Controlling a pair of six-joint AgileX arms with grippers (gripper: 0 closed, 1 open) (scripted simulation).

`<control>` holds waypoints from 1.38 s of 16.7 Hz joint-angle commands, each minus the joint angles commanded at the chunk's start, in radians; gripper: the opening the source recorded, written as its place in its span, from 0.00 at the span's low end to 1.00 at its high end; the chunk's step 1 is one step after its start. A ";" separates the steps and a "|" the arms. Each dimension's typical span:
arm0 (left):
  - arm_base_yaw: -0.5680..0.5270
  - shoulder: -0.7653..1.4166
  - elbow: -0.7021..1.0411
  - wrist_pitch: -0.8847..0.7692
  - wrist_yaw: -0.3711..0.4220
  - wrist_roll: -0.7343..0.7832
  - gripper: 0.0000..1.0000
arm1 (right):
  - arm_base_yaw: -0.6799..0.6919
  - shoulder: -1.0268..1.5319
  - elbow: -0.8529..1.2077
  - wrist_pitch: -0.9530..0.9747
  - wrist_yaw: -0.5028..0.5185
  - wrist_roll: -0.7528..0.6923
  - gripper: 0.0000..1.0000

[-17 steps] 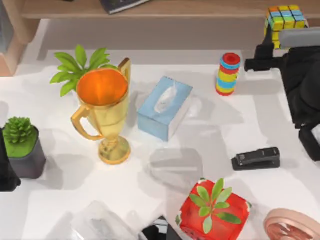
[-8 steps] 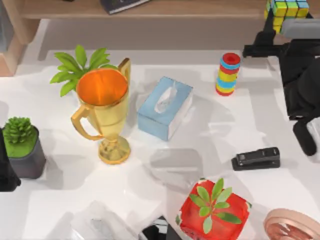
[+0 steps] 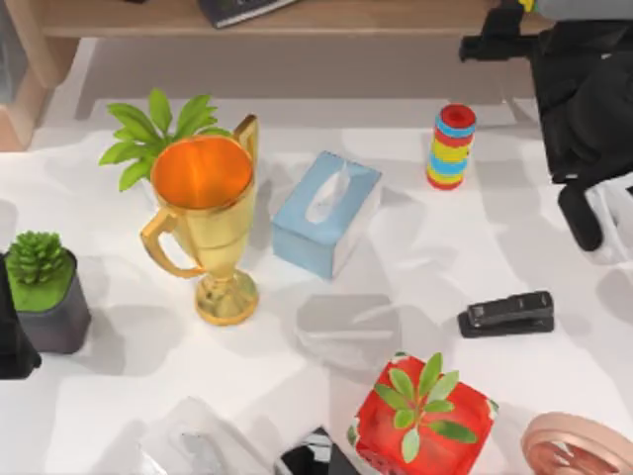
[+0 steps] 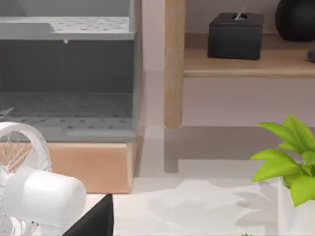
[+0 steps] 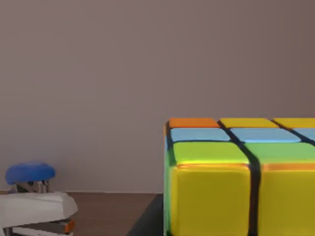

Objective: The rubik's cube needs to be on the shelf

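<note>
now the right arm's jaws grip the rubik's cube [image 5: 241, 179] above the shelf [image 3: 396, 18].

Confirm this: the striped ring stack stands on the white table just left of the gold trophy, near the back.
Not quite. In the top view the striped ring stack stands on the white table near the back, but well to the right of the gold trophy, beyond the blue tissue box.

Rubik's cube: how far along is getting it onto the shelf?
Done: the multicoloured tiled rubik's cube is off the white table, up at the light-brown wooden shelf. In hand: the right pincer seems to grip it. To do: set it down, let go. Left arm parked at the table's left edge.
</note>
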 joint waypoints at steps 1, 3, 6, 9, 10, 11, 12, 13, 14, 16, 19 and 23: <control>0.000 0.000 0.000 0.000 0.000 0.000 1.00 | -0.006 0.019 0.038 -0.028 -0.006 0.002 0.00; 0.000 0.000 0.000 0.000 0.000 0.000 1.00 | -0.025 0.065 0.116 -0.084 -0.016 0.009 0.00; 0.000 0.000 0.000 0.000 0.000 0.000 1.00 | -0.058 0.130 0.226 -0.142 -0.025 0.020 0.00; 0.000 0.000 0.000 0.000 0.000 0.000 1.00 | -0.073 0.153 0.264 -0.165 -0.026 0.024 0.00; 0.000 0.000 0.000 0.000 0.000 0.000 1.00 | -0.073 0.153 0.264 -0.165 -0.026 0.024 0.00; 0.000 0.000 0.000 0.000 0.000 0.000 1.00 | -0.073 0.153 0.264 -0.165 -0.026 0.024 0.00; 0.000 0.000 0.000 0.000 0.000 0.000 1.00 | -0.073 0.153 0.264 -0.165 -0.026 0.024 0.00; 0.000 0.000 0.000 0.000 0.000 0.000 1.00 | -0.073 0.153 0.264 -0.165 -0.026 0.024 0.08; 0.000 0.000 0.000 0.000 0.000 0.000 1.00 | -0.073 0.153 0.264 -0.165 -0.026 0.024 0.15; 0.000 0.000 0.000 0.000 0.000 0.000 1.00 | -0.073 0.153 0.264 -0.165 -0.026 0.024 0.30; 0.000 0.000 0.000 0.000 0.000 0.000 1.00 | -0.073 0.153 0.264 -0.165 -0.026 0.024 0.53; 0.000 0.000 0.000 0.000 0.000 0.000 1.00 | -0.073 0.153 0.264 -0.165 -0.026 0.024 0.83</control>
